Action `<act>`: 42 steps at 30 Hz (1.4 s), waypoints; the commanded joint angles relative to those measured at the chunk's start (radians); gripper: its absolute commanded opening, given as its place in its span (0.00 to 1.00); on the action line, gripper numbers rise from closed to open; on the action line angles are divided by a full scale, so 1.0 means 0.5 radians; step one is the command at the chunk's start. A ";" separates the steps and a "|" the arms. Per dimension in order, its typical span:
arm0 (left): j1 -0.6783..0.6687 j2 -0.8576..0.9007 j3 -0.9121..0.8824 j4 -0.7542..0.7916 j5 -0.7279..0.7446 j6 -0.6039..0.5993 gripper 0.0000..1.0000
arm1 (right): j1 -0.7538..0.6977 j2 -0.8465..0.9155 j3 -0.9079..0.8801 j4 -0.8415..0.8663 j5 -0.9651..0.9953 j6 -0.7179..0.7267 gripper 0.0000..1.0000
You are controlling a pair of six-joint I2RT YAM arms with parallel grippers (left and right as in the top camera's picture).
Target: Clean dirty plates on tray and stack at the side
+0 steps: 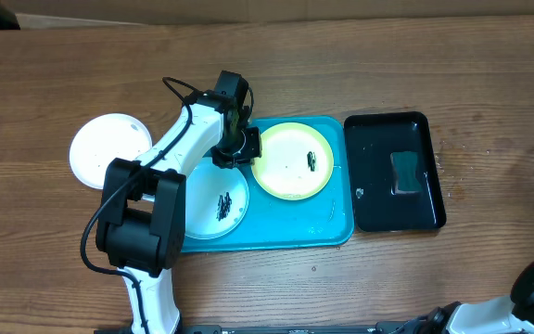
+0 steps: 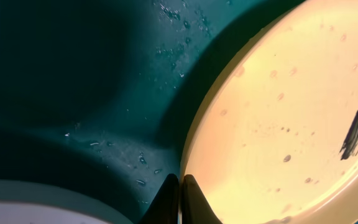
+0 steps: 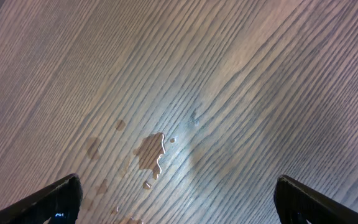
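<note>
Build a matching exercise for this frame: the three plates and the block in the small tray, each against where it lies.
Things:
1. white plate
2. lime-green plate
3. light blue plate
4. grey-green block

Places:
A. in the black tray
B. on the turquoise tray, nearer the black tray
C. on the bare table, beside the turquoise tray
D. on the turquoise tray, partly under the left arm

Pairs: 1-C, 2-B, 3-D, 4-A
</note>
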 commanded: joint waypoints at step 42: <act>-0.060 0.007 -0.018 -0.005 -0.154 0.018 0.04 | 0.004 0.005 0.014 0.006 -0.005 0.008 1.00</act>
